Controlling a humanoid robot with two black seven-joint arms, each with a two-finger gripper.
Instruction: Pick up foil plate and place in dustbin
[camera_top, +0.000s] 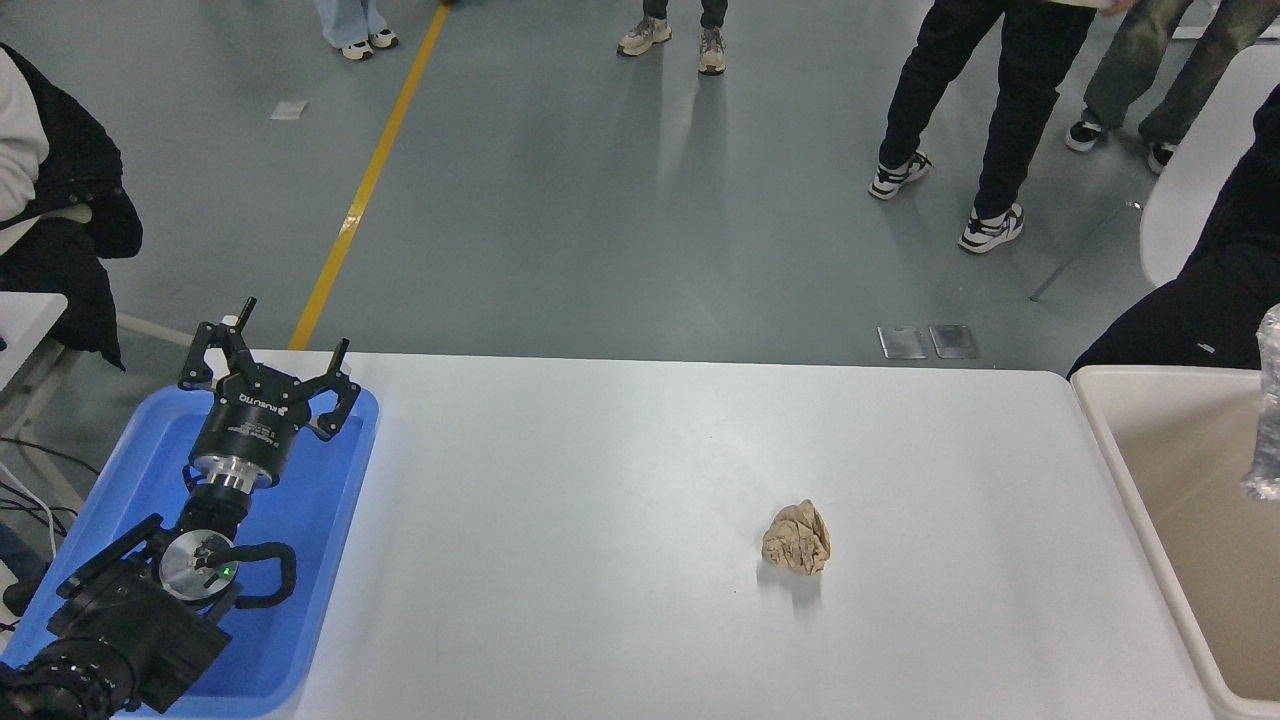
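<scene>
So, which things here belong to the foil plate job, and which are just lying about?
Belongs to the job:
- foil plate, only a sliver showing at the right edge, over the dustbin
- dustbin, beige, right of the table

Just lying about:
- crumpled brown paper ball on the white table
- blue tray, under the parked left pincer

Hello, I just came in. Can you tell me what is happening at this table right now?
A robot is throwing away a foil plate. Only a sliver of the plate shows at the right edge, over the open beige dustbin; the right arm and its gripper are out of view, so I cannot say whether it is held or falling. The left gripper is parked, open, over the blue tray. A crumpled brown paper ball lies on the white table. People stand beyond.
</scene>
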